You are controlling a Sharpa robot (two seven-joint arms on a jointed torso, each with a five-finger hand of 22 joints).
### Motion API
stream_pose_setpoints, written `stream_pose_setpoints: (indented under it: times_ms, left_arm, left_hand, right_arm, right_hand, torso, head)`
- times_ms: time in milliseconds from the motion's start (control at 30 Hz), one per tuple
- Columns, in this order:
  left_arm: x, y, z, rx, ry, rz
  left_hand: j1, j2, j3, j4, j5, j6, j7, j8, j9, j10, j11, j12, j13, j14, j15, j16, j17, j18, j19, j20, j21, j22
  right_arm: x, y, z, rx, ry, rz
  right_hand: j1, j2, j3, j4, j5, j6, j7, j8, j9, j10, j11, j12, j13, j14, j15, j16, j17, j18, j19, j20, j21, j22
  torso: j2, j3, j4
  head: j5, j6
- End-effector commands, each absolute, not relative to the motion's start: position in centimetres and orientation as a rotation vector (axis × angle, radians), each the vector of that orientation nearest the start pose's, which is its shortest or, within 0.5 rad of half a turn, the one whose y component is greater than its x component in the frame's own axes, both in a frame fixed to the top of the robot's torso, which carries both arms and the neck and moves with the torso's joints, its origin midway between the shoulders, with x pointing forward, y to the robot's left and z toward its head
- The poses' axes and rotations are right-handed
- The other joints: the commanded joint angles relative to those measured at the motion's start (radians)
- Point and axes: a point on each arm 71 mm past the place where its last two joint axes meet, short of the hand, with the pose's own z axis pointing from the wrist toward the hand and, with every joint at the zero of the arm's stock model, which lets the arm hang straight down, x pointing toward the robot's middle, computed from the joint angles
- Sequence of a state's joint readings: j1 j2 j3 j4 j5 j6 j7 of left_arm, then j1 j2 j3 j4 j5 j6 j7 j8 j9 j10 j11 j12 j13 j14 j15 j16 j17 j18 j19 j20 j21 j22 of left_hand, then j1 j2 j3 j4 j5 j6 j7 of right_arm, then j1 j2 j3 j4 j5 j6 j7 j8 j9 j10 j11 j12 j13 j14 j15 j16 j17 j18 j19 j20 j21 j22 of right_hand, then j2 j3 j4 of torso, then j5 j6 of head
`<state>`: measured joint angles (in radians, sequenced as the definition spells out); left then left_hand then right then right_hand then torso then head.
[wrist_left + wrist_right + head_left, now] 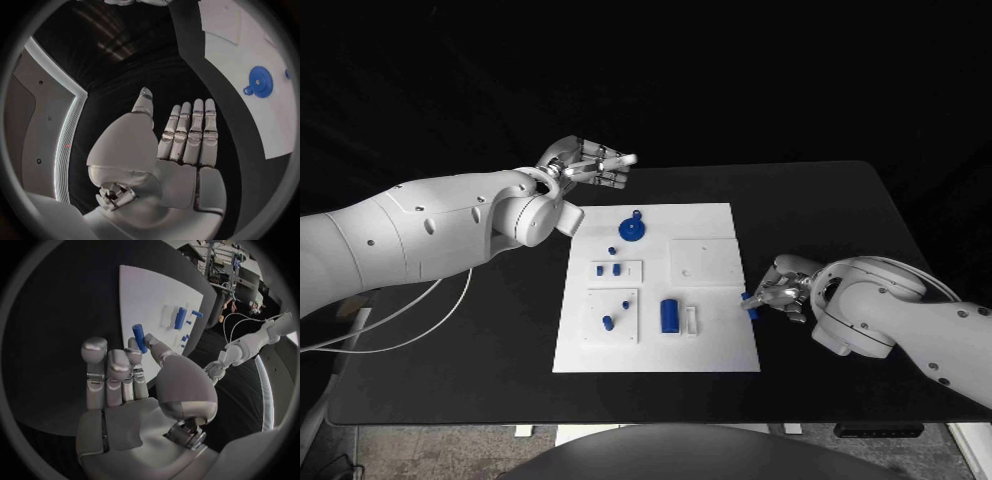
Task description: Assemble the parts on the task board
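- While the right hand (pixel 776 292) sat at the right edge of the white board (pixel 718 350) in the head view, it pinched a small blue peg (pixel 751 308) just over that edge. The left hand (pixel 589 163) hung well apart, off the board's far left corner, holding nothing. On the board lay a blue gear (pixel 632 230) near the far edge, a larger blue cylinder (pixel 669 315) nearer the robot, and a few small blue pieces (pixel 607 270) in the left-hand recesses.
- From the left wrist, the left hand (pixel 178 145) showed flat fingers pressed side by side, thumb apart, empty; the gear (pixel 259 81) lay on the board (pixel 275 125) beyond it.
- From the right wrist, the right hand (pixel 134 385) held the peg (pixel 139 338) between thumb and fingertip at the board (pixel 150 295) edge.
- I judged the step to be carrying the picked peg to its seat; next it needed lining up with its place, which one I could not tell.
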<state>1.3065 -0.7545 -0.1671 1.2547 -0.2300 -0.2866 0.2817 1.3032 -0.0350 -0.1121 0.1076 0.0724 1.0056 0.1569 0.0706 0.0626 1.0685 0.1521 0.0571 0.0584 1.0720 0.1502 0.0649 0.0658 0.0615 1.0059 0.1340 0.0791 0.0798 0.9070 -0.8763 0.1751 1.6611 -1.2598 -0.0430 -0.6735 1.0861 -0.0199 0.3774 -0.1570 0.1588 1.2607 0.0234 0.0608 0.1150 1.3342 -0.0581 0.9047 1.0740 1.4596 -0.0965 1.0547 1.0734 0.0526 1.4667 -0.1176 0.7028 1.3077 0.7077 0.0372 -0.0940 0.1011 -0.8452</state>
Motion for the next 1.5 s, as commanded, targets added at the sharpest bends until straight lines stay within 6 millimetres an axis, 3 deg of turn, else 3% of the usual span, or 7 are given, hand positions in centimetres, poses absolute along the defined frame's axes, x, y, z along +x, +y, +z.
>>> stream_pose_setpoints:
  times_ms: [33, 133, 367, 767, 1500]
  left_arm:
    - [53.9, 24.3, -18.4, -0.872, 1.556, -1.245]
    - [53.9, 24.2, -18.4, -0.872, 1.557, -1.247]
    - [53.9, 24.1, -18.4, -0.871, 1.559, -1.249]
    - [53.9, 23.9, -18.5, -0.869, 1.562, -1.254]
    - [53.9, 24.0, -18.5, -0.87, 1.564, -1.253]
  left_hand:
    - [-0.003, 0.0, 0.001, 0.005, -0.001, -0.007, -0.001, 0.003, 0.0, -0.005, 0.001, 0.003, 0.001, -0.005, 0.001, -0.004, -0.001, 0.009, -0.003, 0.004, 0.007, -0.001]
    - [-0.003, 0.0, 0.001, 0.005, -0.001, -0.007, -0.001, 0.003, 0.0, -0.005, 0.001, 0.003, 0.001, -0.005, 0.001, -0.004, -0.001, 0.009, -0.003, 0.004, 0.007, -0.001]
    - [-0.004, 0.001, 0.0, 0.006, -0.001, -0.007, -0.001, 0.003, 0.0, -0.005, 0.001, 0.004, 0.001, -0.004, 0.001, -0.004, -0.001, 0.009, -0.004, 0.004, 0.007, -0.001]
    - [-0.004, 0.001, 0.0, 0.006, -0.001, -0.007, -0.001, 0.003, 0.0, -0.005, 0.001, 0.004, 0.001, -0.004, 0.001, -0.004, -0.001, 0.009, -0.004, 0.004, 0.007, -0.001]
    - [-0.004, -0.001, 0.0, 0.006, -0.002, -0.009, -0.001, 0.002, 0.0, -0.006, 0.002, 0.003, 0.001, -0.005, 0.002, -0.004, -0.001, 0.009, -0.004, 0.005, 0.007, -0.001]
  right_arm:
    - [42.4, -19.8, -26.2, 0.362, 2.27, 0.423]
    - [42.4, -18.8, -26.4, 0.368, 2.288, 0.456]
    - [42.2, -16.6, -26.9, 0.36, 2.312, 0.509]
    - [42.0, -13.8, -28.0, 0.344, 2.33, 0.53]
    - [42.2, -13.0, -29.7, 0.343, 2.35, 0.501]
  right_hand:
    - [-0.005, 0.004, 0.0, 0.004, 0.008, 0.009, 0.001, 0.003, -0.001, 0.006, 0.003, -0.003, -0.001, 0.001, -0.004, 0.005, -0.001, -0.011, 0.041, -0.006, 0.003, 0.083]
    - [-0.004, 0.008, -0.005, 0.001, 0.009, 0.009, 0.001, 0.003, -0.007, 0.005, 0.003, -0.004, 0.0, 0.001, -0.004, 0.005, -0.003, -0.011, 0.04, -0.006, 0.003, 0.083]
    - [-0.007, 0.011, -0.01, 0.0, 0.016, 0.009, 0.001, 0.003, -0.01, 0.004, 0.003, -0.007, 0.0, 0.0, -0.005, 0.004, -0.006, -0.011, 0.04, -0.006, -0.001, 0.082]
    - [-0.007, 0.014, -0.018, -0.001, 0.022, 0.008, 0.001, 0.003, -0.013, 0.004, 0.003, -0.007, 0.001, 0.0, -0.005, 0.004, -0.007, -0.01, 0.04, -0.007, -0.003, 0.082]
    - [-0.011, 0.018, -0.025, -0.002, 0.025, 0.008, 0.001, 0.003, -0.015, 0.004, 0.003, -0.008, 0.002, -0.001, -0.006, 0.004, -0.009, -0.01, 0.041, -0.007, -0.001, 0.082]
  torso:
    - [0.001, -0.0017, 0.0008]
    - [0.001, -0.0023, 0.0014]
    - [0.001, 0.0011, 0.0026]
    - [0.001, 0.0021, -0.0002]
    - [0.001, 0.0006, 0.0005]
  head:
    - [0.0, -0.002]
    - [-0.002, -0.001]
    - [0.0, -0.003]
    - [0.001, -0.003]
    - [0.008, -0.007]
